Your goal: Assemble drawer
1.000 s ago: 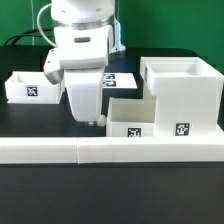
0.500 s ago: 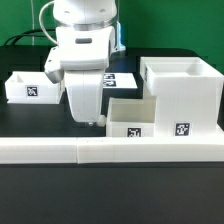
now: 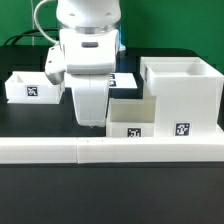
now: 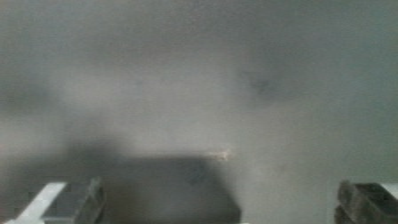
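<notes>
Arm hung low over the middle of the worktop point(image 3: 40, 180). Fingers point(image 3: 90, 120) sat close above the surface, on the far side of the long rail point(image 3: 60, 150) that ran along the near edge.

Finger state: in the wrist view both fingers point(image 4: 59, 203) stood wide apart with nothing between them. The rest of that view was grey blur, with no part identifiable.

Parts:
- Near tray point(image 3: 131, 121): just beside the fingers, toward the edge on the exterior view's right. Could not tell whether the fingers touched its side wall.
- Case point(image 3: 182, 100): just beyond that tray, nearer the same edge. Contact between the two could not be judged.
- Far tray point(image 3: 29, 88): well apart, toward the edge on the exterior view's left.
- Marker board point(image 3: 124, 79): flat behind the arm, toward the far edge.

Orientation:
- Near tray: open side up, tagged face toward the near edge. Long axis appeared to run parallel to the rail. Knob visible on the end by the fingers.
- Case: open side up, tagged face also toward the near edge.

Judgement: the coming move turns on the near tray lying sideways from the fingers along the rail direction. A short move down and toward the rail should set them about the knob on the tray's end.
</notes>
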`<action>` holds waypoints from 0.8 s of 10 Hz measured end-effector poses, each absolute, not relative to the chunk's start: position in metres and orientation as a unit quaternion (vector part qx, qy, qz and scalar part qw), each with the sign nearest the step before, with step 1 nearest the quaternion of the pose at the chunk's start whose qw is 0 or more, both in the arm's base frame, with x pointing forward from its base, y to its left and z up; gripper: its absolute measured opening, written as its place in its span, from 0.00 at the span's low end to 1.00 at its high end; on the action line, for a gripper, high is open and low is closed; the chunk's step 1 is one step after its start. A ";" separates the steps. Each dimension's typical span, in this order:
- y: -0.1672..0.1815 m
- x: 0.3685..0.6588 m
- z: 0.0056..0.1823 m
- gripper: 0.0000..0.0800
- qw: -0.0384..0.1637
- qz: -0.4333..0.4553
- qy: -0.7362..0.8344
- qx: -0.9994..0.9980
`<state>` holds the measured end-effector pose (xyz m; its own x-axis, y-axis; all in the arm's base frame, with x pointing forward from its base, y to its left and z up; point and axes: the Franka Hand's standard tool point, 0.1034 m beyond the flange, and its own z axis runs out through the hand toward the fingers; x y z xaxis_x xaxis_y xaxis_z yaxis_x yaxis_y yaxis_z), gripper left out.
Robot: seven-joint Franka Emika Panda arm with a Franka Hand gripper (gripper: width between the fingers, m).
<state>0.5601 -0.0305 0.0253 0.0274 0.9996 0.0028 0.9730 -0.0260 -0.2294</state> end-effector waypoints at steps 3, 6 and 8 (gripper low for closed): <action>-0.030 0.561 0.026 0.81 0.082 0.084 -0.678 -0.726; -0.030 0.561 0.026 0.81 0.082 0.084 -0.678 -0.726; -0.037 0.553 0.016 0.81 0.092 0.081 -0.706 -0.697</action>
